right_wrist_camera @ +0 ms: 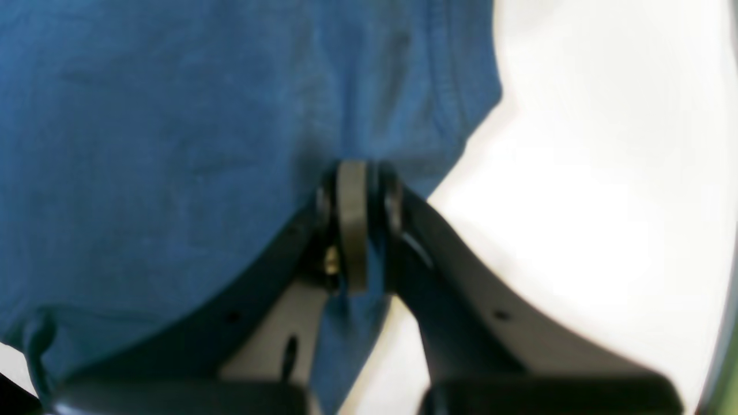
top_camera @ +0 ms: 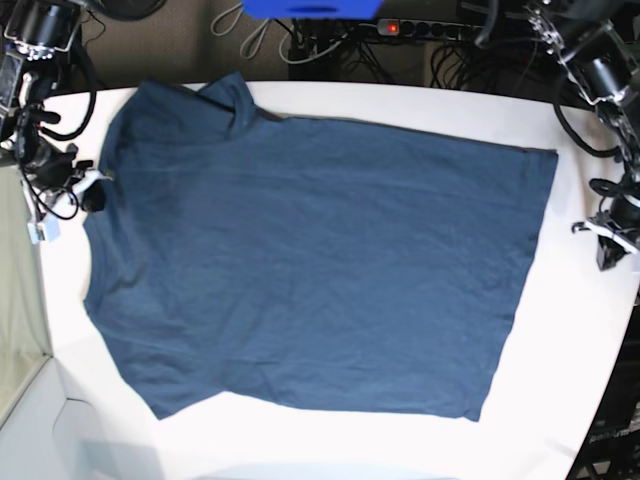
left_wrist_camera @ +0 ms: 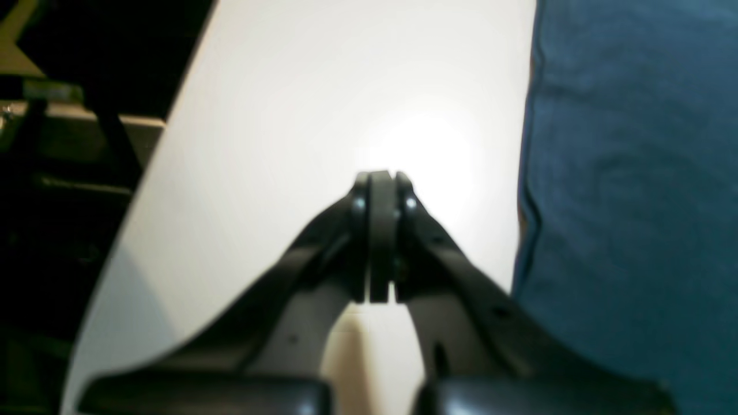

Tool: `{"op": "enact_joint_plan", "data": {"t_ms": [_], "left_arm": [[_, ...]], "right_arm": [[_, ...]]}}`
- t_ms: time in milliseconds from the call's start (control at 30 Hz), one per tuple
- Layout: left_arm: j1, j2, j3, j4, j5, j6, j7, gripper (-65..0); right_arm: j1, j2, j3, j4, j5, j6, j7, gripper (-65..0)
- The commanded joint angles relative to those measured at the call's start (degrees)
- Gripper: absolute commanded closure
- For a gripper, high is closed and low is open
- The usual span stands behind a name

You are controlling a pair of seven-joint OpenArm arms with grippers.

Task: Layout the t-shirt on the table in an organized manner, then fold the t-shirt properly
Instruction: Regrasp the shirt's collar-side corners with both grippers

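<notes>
The dark navy-blue t-shirt lies spread flat on the white table, collar end at the left, hem at the right. My right gripper is at the shirt's left edge. In the right wrist view it is shut, with the blue fabric creased toward its tips and showing between the fingers. My left gripper is right of the hem, off the shirt. In the left wrist view it is shut and empty over bare table, with the shirt's edge to its right.
Cables and a power strip lie behind the table's far edge, next to a blue object. The table's curved edge runs right of my left gripper, with dark framework beyond it. Bare table shows left of my right gripper.
</notes>
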Motion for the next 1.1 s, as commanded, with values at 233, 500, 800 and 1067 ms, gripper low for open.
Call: {"op": "enact_joint_plan", "data": {"t_ms": [233,500,800,1067], "left_arm": [[-0.23,3.76,-1.15,14.78,-1.3,-0.53,9.09,-0.1],[5.66,14.14,-3.35,29.72,-1.22,-0.62,14.1,-0.1],[11.82,20.99,-2.47,28.84,-1.22,-0.71,13.58,-0.1],[13.93,20.91,-0.8,26.73,-1.22,-0.71,13.49,-0.1]], "right_arm": [[1.96,-1.59,-0.01,-1.58,0.94,0.31,1.65,-5.5],[10.31,0.7,-6.51,-16.08,0.94,0.31,9.3,-5.5],[21.65,4.04,-15.66,-30.24,0.94,0.23,18.97,-5.5],[27.37,7.47,-16.8,-30.94,1.2,0.14,14.66,-5.8]]}}
